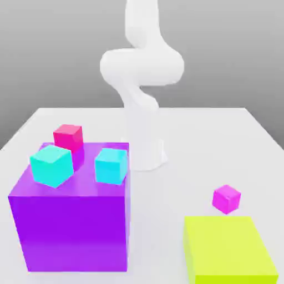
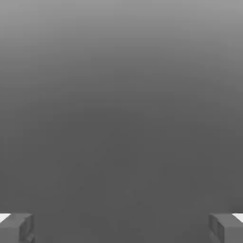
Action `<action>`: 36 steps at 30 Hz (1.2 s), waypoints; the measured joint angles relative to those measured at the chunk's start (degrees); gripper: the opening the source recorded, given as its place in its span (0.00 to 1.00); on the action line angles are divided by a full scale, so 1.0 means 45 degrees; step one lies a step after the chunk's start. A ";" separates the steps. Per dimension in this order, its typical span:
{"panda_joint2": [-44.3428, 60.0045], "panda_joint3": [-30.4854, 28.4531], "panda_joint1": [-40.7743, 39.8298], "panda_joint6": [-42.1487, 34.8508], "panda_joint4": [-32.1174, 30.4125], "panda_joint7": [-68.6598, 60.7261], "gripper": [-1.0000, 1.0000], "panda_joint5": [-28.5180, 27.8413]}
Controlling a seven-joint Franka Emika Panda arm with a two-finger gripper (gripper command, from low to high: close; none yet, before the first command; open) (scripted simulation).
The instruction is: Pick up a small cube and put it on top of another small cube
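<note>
The magenta small cube (image 1: 226,199) sits on the white counter (image 1: 183,183) at the lower right of the exterior view's frame, just behind the yellow-green block (image 1: 227,247). The Panda arm (image 1: 142,66) rises at upper centre, its upper part running out of the top edge, so the cube lies below it and toward the exterior view's right. A reach down and that way seems called for. In the hand view the end effector (image 2: 121,228) stands open, its fingers (image 2: 14,228) wide apart with nothing between them, facing plain grey rather than any cube.
</note>
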 joint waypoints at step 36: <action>1.1662 0.0189 0.8717 0.8898 -0.6631 -1.6615 0.50 -0.0213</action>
